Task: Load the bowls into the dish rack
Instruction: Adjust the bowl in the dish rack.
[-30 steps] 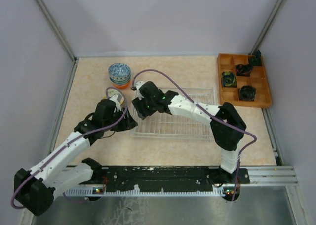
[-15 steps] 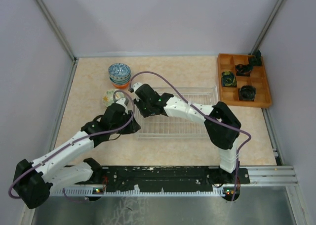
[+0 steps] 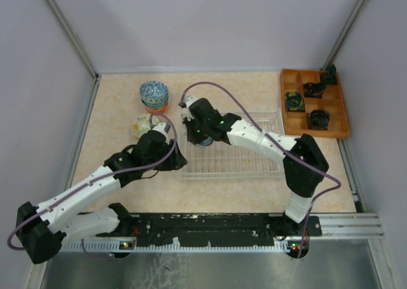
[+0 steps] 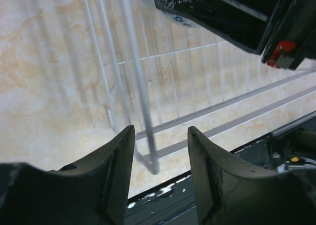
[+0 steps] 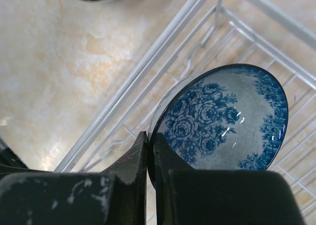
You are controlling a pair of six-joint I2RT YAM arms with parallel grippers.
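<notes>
Over the far-left corner of the dish rack [image 3: 232, 165], the right gripper [image 5: 149, 153] is clenched on the rim of a blue rose-patterned bowl [image 5: 222, 121]. Only the bowl's near edge sits between the fingers; the rest juts past the fingertips above the wire floor. The bowl is tipped on edge with its hollow facing the wrist. Whether it touches the wires is unclear. At the rack's near-left corner the left gripper [image 4: 160, 135] is released, a rim wire running between its spread fingers. A stack of bowls [image 3: 154, 94] and a yellow-green bowl [image 3: 143, 124] sit on the table left of the rack.
</notes>
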